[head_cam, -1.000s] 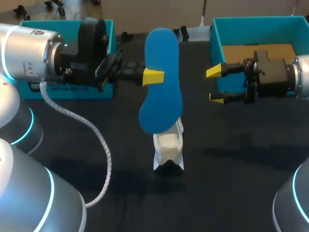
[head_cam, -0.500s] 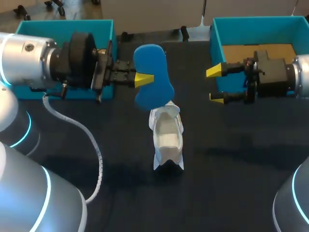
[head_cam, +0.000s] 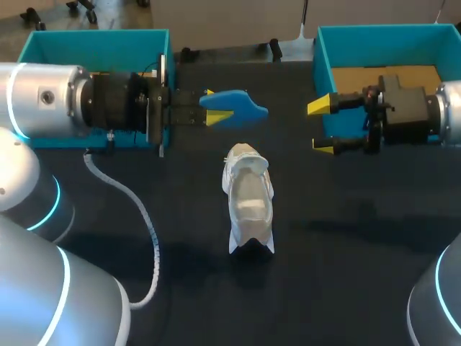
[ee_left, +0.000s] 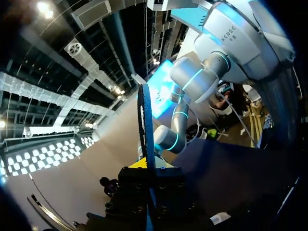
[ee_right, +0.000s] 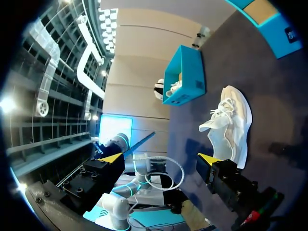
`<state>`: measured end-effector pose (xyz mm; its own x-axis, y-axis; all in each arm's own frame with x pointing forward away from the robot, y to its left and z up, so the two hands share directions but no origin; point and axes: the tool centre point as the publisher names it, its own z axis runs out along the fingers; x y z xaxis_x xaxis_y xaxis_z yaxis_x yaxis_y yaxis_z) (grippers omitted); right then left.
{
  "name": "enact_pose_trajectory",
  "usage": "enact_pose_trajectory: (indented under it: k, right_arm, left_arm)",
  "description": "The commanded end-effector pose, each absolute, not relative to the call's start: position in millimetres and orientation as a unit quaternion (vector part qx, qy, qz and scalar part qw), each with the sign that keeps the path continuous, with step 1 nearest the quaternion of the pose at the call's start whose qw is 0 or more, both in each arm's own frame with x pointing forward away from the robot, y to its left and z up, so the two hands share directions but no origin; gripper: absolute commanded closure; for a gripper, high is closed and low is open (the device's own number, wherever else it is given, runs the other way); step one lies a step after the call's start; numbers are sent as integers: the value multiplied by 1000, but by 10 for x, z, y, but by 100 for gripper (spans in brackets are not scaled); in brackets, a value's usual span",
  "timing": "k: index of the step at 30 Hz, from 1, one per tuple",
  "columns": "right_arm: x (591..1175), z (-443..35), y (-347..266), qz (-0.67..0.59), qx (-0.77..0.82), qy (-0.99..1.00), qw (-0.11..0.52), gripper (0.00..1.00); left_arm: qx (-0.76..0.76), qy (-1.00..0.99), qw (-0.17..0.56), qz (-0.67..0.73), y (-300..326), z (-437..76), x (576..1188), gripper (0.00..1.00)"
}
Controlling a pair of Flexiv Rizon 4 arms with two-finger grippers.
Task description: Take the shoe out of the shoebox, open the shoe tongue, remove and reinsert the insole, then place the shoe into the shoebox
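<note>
- Step in hand, by the look of it: the insole is out of the shoe and not yet back in. Taking it out looks done and reinsertion comes next.
- Left gripper (head_cam: 215,107) is pinching the blue insole (head_cam: 241,107) by its long side, near the middle. The rest sticks out to the right, off the tabletop (head_cam: 346,252) and seen nearly edge-on from above.
- In the left wrist view the insole runs straight out between the yellow tips as a thin blue edge.
- The white shoe (head_cam: 248,202) lies mid-tabletop, near of the insole and apart from it, w/ its opening facing up. Nothing is holding it.
- Right gripper (head_cam: 322,126) is spread w/ nothing between the tips. It hangs at the left edge of the right shoebox (head_cam: 374,32), well right of the shoe.
- The left shoebox (head_cam: 94,43) sits at the far left, partly behind the left arm.
- Next move prob. needs the insole turned flat-side down, lined up lengthwise w/ the shoe's opening, then one end fed in first.
- The shoe is loose, so it may slide or tip when pushed. The right gripper could likely steady it or hold the tongue back.
</note>
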<state>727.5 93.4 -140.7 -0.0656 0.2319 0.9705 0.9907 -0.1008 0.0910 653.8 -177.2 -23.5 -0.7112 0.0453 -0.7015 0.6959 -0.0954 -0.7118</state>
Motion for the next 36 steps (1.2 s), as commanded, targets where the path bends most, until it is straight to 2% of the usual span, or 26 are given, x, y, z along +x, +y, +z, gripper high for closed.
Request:
enact_pose_trajectory:
  k: [1,4,8,12,27,36]
  right_arm:
    - [7271,-1415,952,-486,-562,-545,390,0]
    - [7271,-1415,952,-486,-562,-545,390,0]
    - [7271,-1415,952,-486,-562,-545,390,0]
    - [7271,-1415,952,-486,-562,-545,390,0]
    - [7241,-1355,1077,-468,-560,-543,415,0]
    - [7266,-1358,1229,-459,-560,-538,432,0]
  left_arm:
    - [298,617,262,-680,-1782,-305,6484,100]
    - [333,614,276,-660,-1794,-387,6476,100]
    - [436,574,337,-605,-1775,-518,6487,100]
    - [478,566,346,-576,-1763,-683,6504,100]
    - [532,522,467,-476,-1869,-1078,6619,100]
    - [544,510,491,-450,-1961,-1226,6673,100]
